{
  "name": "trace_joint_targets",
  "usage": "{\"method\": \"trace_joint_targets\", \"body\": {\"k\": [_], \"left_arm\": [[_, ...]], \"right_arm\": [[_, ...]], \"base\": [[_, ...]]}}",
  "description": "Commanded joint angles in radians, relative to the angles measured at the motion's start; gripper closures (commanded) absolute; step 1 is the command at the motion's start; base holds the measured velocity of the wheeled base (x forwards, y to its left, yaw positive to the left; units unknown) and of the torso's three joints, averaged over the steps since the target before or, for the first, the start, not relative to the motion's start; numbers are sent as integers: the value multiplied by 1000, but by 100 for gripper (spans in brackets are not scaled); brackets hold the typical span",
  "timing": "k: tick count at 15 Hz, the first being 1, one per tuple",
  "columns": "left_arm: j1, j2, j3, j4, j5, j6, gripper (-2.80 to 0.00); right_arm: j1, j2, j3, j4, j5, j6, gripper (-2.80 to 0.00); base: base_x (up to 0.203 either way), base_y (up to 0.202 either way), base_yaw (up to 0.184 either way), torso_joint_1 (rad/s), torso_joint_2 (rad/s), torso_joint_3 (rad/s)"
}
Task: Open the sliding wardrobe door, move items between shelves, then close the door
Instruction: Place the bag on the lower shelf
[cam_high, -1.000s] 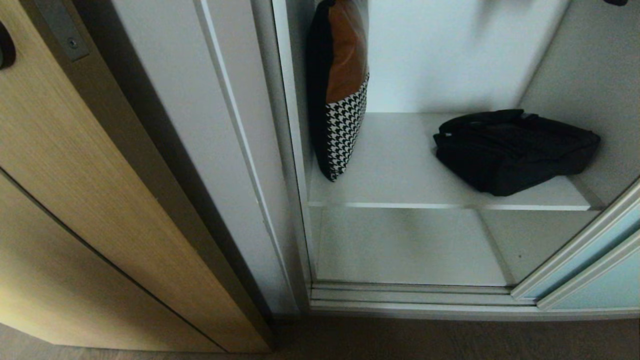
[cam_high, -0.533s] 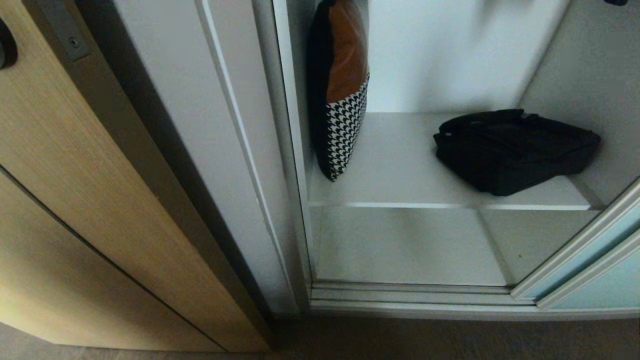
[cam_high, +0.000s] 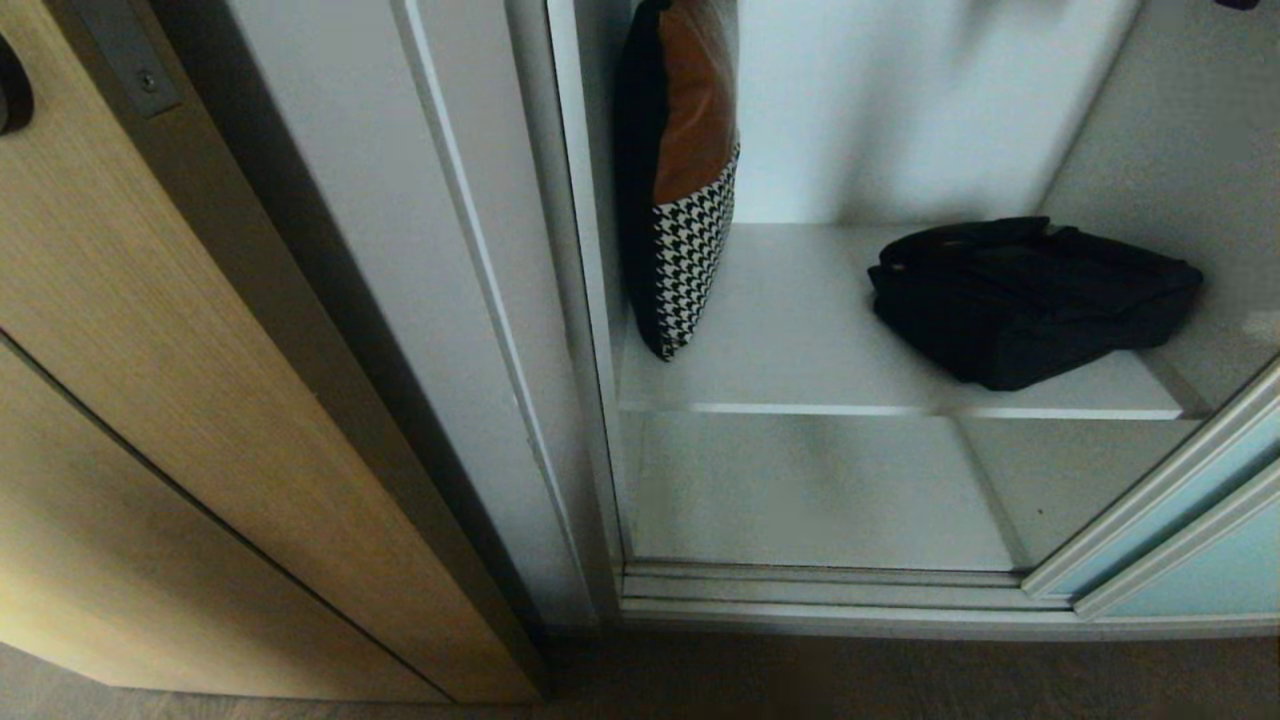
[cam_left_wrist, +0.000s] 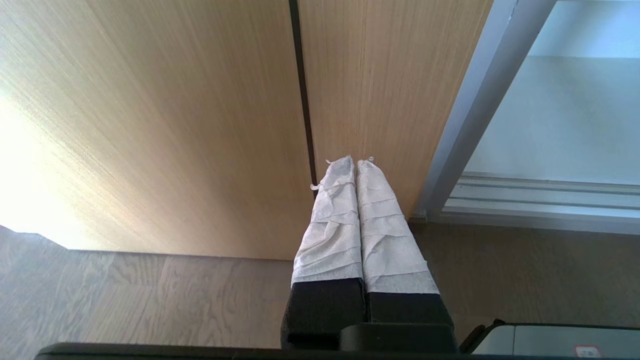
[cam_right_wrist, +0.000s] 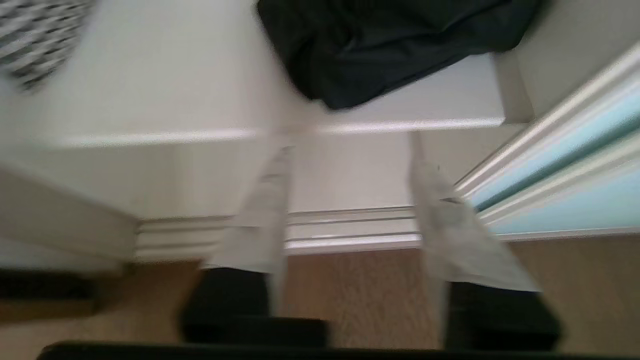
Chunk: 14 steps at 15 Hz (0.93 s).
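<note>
The right gripper (cam_right_wrist: 350, 190) has its cloth-wrapped fingers (cam_right_wrist: 260, 210) spread apart with nothing between them, low outside the wardrobe and aimed toward the black bag (cam_high: 1030, 300). The left gripper (cam_left_wrist: 357, 167) hangs parked by the wood-grain door (cam_left_wrist: 150, 125), its wrapped fingers pressed together.

The bag lies slumped at the right end of the shelf (cam_high: 800, 340), one corner just short of the thin white front edge. It is soft and baggy, so a shallow pinch could catch only loose fabric and let it slide off the slick white board. The sliding door (cam_high: 1190, 560), frosted pale turquoise glass in a slim metal frame, is pulled aside on the right, close to the bag; a wide approach could clip that frame. A houndstooth and tan cushion (cam_high: 685, 180) stands upright against the left wall, well apart.
</note>
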Motion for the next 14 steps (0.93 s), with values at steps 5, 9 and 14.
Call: {"method": "trace_joint_targets", "body": {"k": [5, 9, 14], "left_arm": [[0, 1, 0, 0, 0, 0, 0], [2, 1, 0, 0, 0, 0, 0], [0, 1, 0, 0, 0, 0, 0]], "right_arm": [[-58, 421, -205, 10, -3, -22, -280], [-79, 608, -276, -3, 8, -7, -280], [-83, 762, -486, -1, 81, 131, -280]], "base": [[0, 0, 0, 0, 0, 0], [0, 0, 0, 0, 0, 0], [0, 0, 0, 0, 0, 0]]}}
